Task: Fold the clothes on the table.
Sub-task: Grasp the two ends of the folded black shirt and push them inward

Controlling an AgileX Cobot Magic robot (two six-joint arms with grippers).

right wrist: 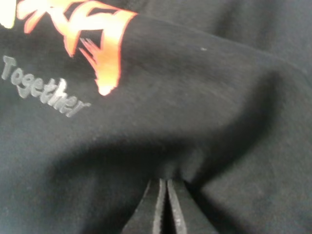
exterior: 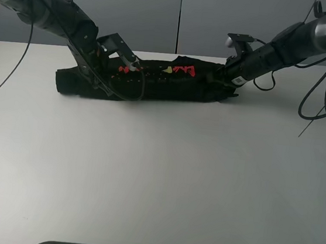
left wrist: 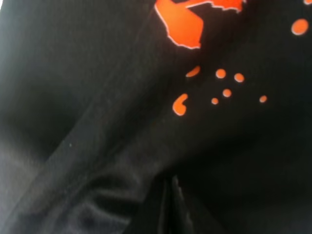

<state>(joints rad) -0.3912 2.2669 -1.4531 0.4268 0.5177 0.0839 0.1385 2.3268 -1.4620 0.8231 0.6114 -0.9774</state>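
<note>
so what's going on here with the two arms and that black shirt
Two robot arms are folding the shirt on the table. It lies gathered into a long band at the table's far side, print facing up. The left fingers pinch cloth near the red print, and the right fingers pinch it near the other end. Both pairs look shut on fabric.

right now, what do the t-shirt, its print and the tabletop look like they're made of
T-shirt: soft matte black cloth, likely cotton knit; it creases and bunches in gentle folds.
Print: thin orange-red ink or transfer film, flat, crisp-edged, bending with the cloth.
Table: hard, smooth white surface with even faint sheen; laminate or painted board, cannot tell which.
</note>
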